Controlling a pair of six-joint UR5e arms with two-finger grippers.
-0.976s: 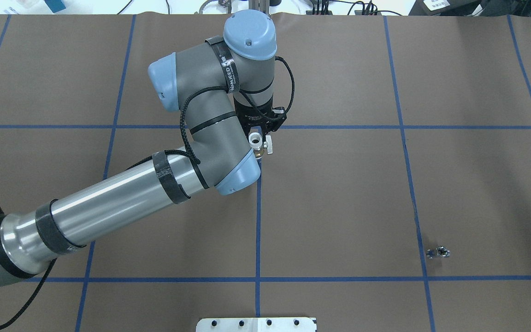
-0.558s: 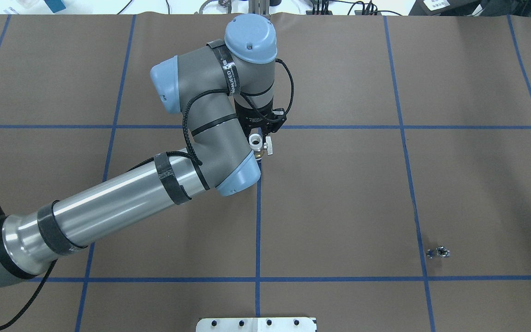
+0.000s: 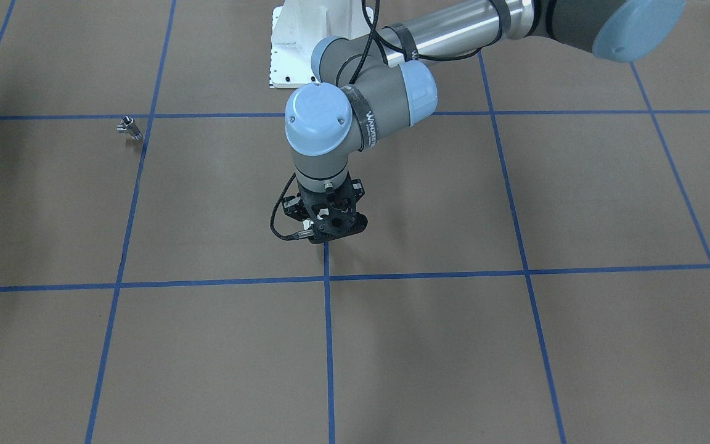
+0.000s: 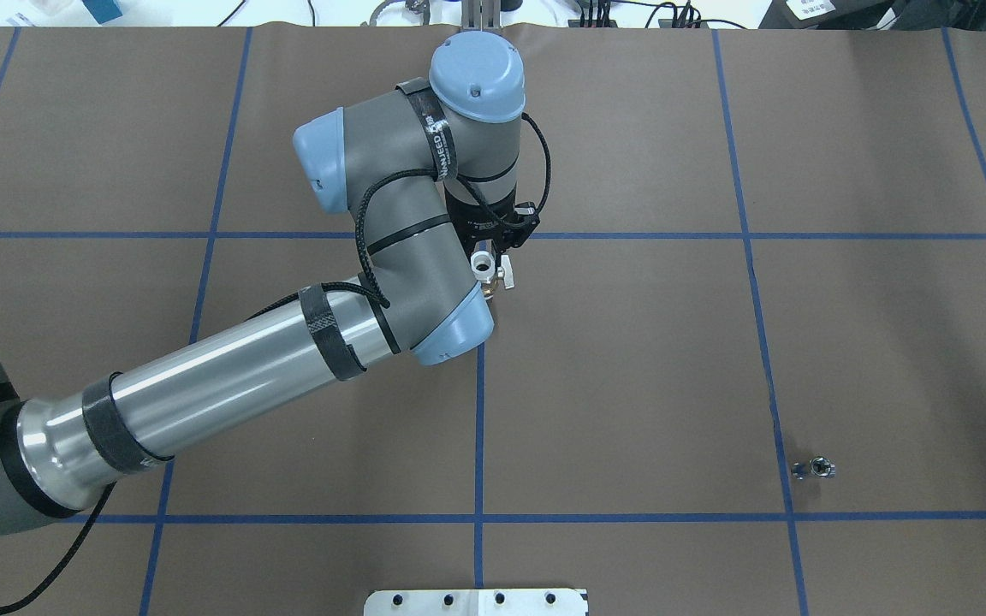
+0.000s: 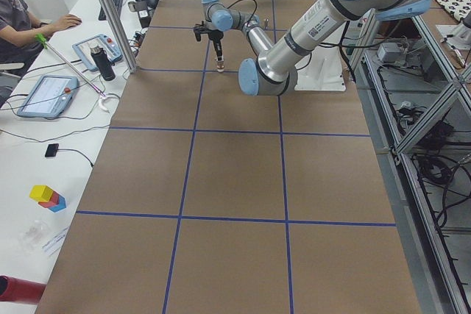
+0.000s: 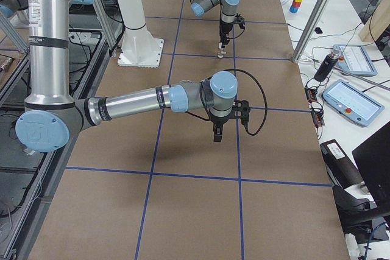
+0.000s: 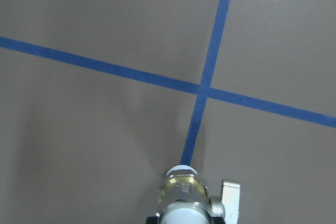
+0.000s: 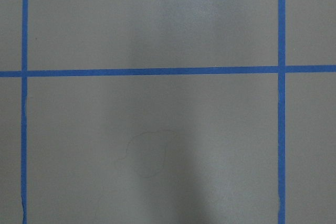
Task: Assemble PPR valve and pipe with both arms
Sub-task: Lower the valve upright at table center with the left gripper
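You get one legible mark: white lettering on the black strap (image 4: 439, 137) round the left arm (image 4: 407, 257) at its wrist joint. It starts "WAN", and the remaining letters blur in both the overhead and front-facing views. The embossed marks on the PPR valve (image 7: 181, 187) brass middle are too small to read.

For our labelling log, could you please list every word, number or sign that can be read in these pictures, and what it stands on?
"WAN", white letters, the rest curving out of sight: on the black strap round the left arm.
Embossed marks on the PPR valve: too blurred to read.
White tube label in the exterior left view: too small to read.
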